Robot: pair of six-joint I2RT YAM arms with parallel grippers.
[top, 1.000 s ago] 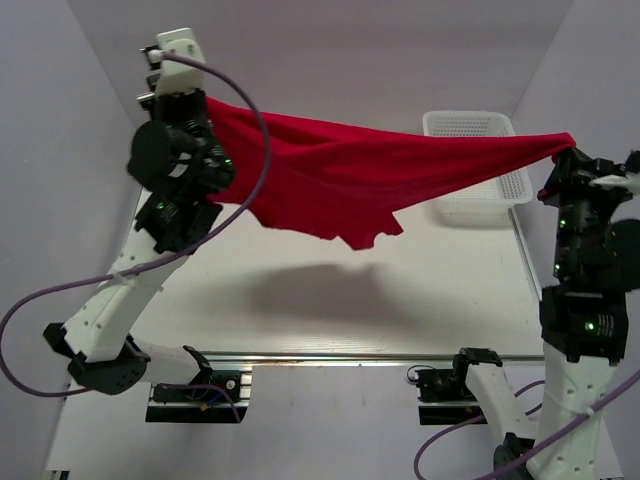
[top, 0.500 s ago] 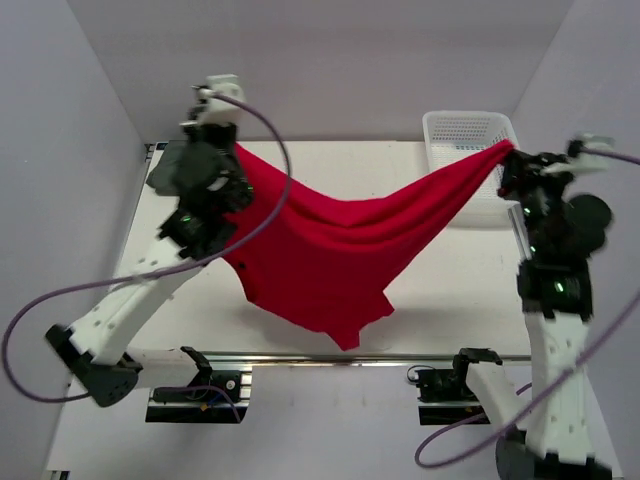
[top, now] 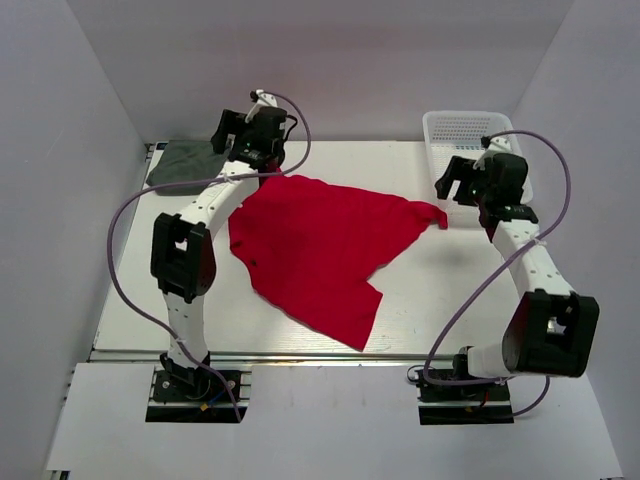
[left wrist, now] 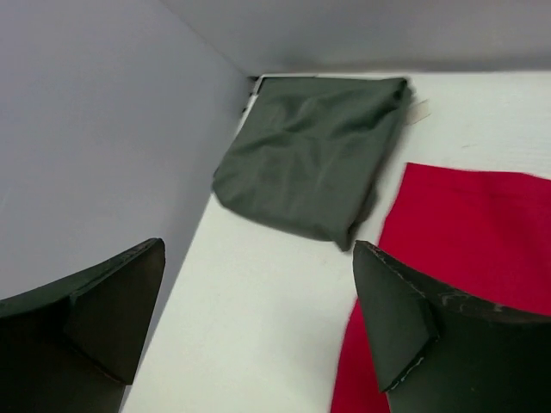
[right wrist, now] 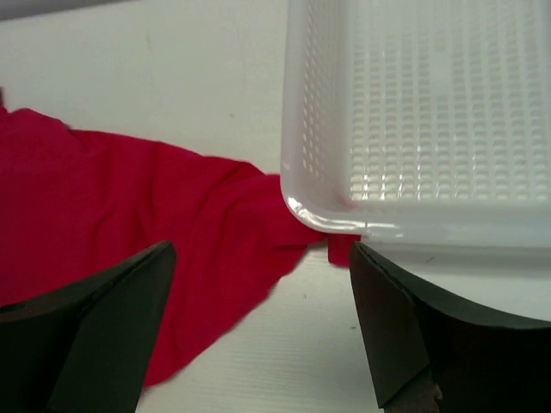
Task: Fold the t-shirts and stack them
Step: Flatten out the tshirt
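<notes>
Both gape empty: left gripper (left wrist: 258,323) above red shirt (top: 315,250), far-left corner; right gripper (right wrist: 263,323) above its sleeve.

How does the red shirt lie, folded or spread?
Spread: the red shirt lies opened out, mostly flat on the table, not folded over.

A plain bright red t-shirt (top: 318,250) fills the frame's centre, and a plain dark grey-green t-shirt (top: 186,164) sits upper left. The mesh basket (top: 470,125) upper right is white and the table (top: 450,295) off-white. The left arm (top: 215,196) and right arm (top: 530,262) are white with black joints.
</notes>
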